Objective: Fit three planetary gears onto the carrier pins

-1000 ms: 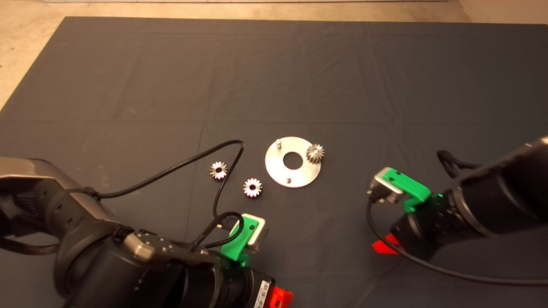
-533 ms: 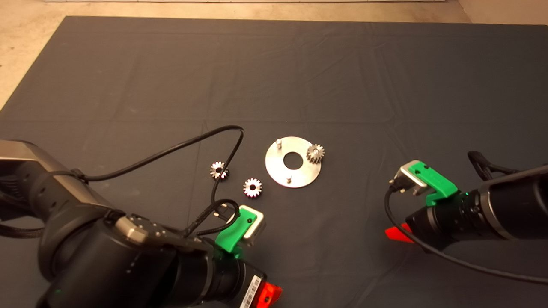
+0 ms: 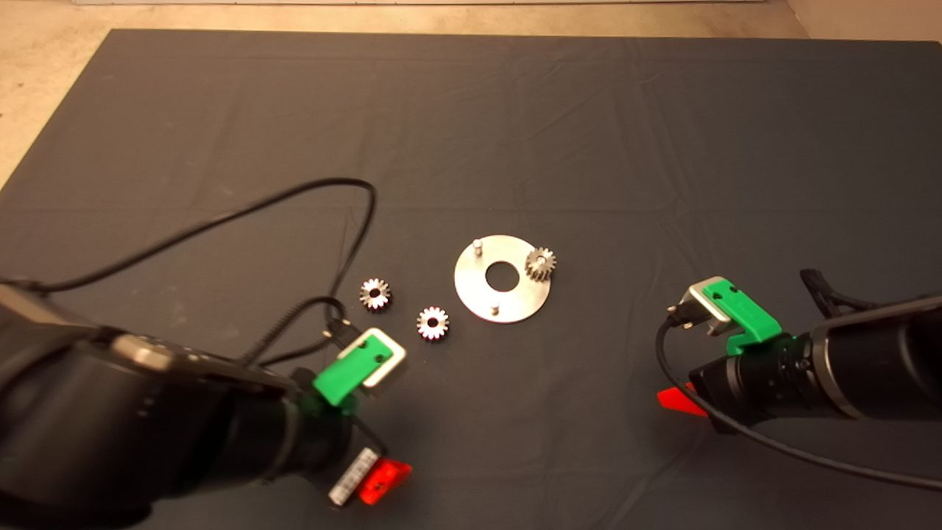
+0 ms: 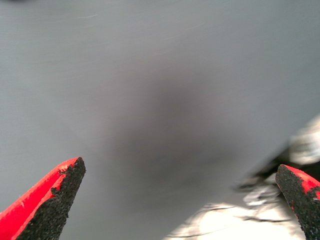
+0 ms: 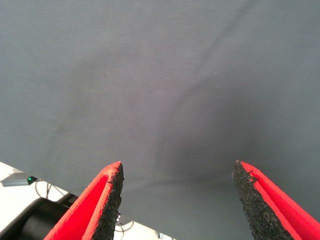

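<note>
Dark mat point(image 3: 589, 110); both tools open, empty: left tool point(image 4: 175, 200), right tool point(image 5: 175, 200).

You are looking down at a dark grey mat point(image 3: 589, 132), creased with faint folds, that fills almost the whole head view. Beige floor point(image 3: 44, 88) borders it from nine o'clock round to twelve, with another patch at one o'clock. Light falls soft and even across it.
</note>
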